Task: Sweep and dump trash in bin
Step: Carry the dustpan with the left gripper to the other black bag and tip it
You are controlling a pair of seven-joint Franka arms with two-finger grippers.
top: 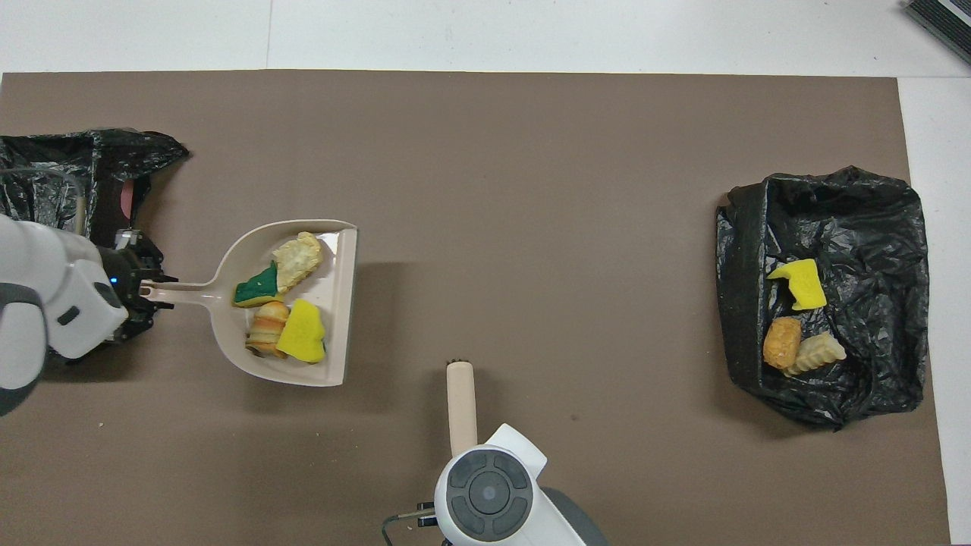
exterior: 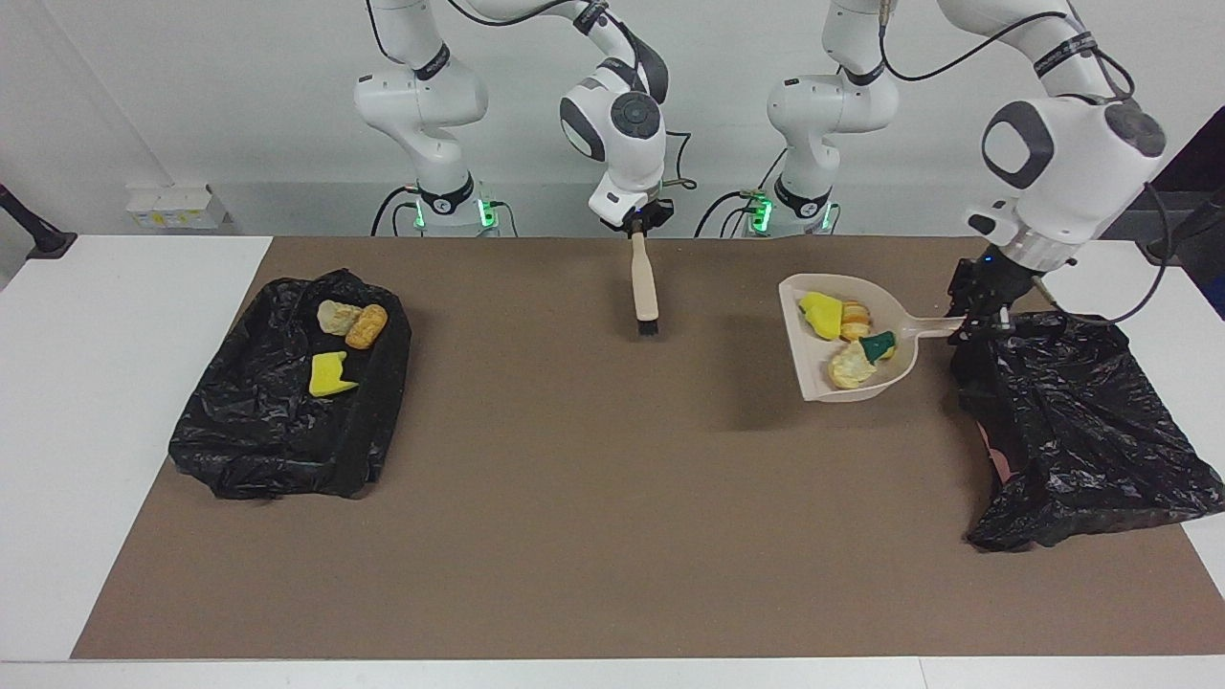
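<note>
The brown mat (exterior: 593, 536) spreads under me across the white table (exterior: 115, 402), and at my left arm's end slumps a crumpled black bag (exterior: 1081, 431), its near edge right below my left gripper (exterior: 978, 321). At my right arm's end sits the other black-lined bin (exterior: 287, 411), holding three bits: a yellow sponge piece (exterior: 328, 374) and two tan lumps (exterior: 352, 322) lying together, nearer the robots than the sponge piece. Now the beige dustpan (exterior: 813, 368): I have it up in the air (its shadow lies clear on the mat underneath), my left jaws clamped tight on the tip of its handle (top: 178, 286), pan roughly level and its open mouth facing the middle of the table. Riding in the pan is the trash (exterior: 847, 335), four pieces bunched together: a yellow sponge chunk (top: 302, 334), a striped tan roll (top: 265, 337) touching it, a pale crinkled lump (top: 297, 258), and a small green-topped scrap (top: 256, 286) closest to the handle. My right gripper (exterior: 637, 222) hangs over the mat's edge nearest the robots, jaws shut on the top of the brush (exterior: 643, 282), which points out toward the table's middle with its dark bristles (exterior: 647, 328) just above the mat, well apart from the dustpan.
</note>
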